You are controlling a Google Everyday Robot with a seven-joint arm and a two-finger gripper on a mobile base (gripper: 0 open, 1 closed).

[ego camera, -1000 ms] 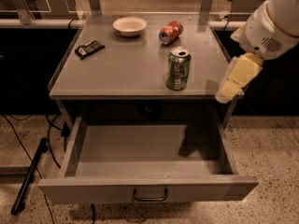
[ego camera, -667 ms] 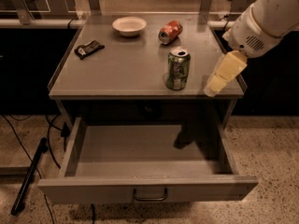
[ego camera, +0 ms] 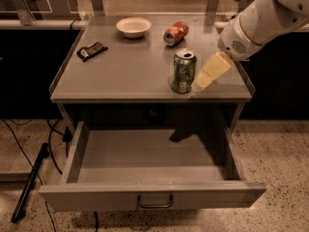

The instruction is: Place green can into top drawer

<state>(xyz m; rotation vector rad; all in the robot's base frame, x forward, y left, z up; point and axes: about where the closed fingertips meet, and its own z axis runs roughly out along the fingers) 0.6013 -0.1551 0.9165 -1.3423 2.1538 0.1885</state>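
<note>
The gripper (ego camera: 203, 80) hangs at a slant over the right front part of the table (ego camera: 120, 79), just beside the green can (ego camera: 184, 71) on its right; whether it is spread or pressed together cannot be told. The can stands upright near the table's front edge. Farther back lie an orange-red can (ego camera: 175, 33) on its side, a white bowl (ego camera: 133, 26) and, to the left, a small dark object (ego camera: 91, 50). Below the tabletop the top drawer (ego camera: 96, 197) is pulled out, its dark handle (ego camera: 155, 202) at the middle of the front panel

Pincer (ego camera: 205, 79) just beside green can (ego camera: 184, 71) (upright), perhaps touching; top drawer (ego camera: 96, 197) open.
</note>
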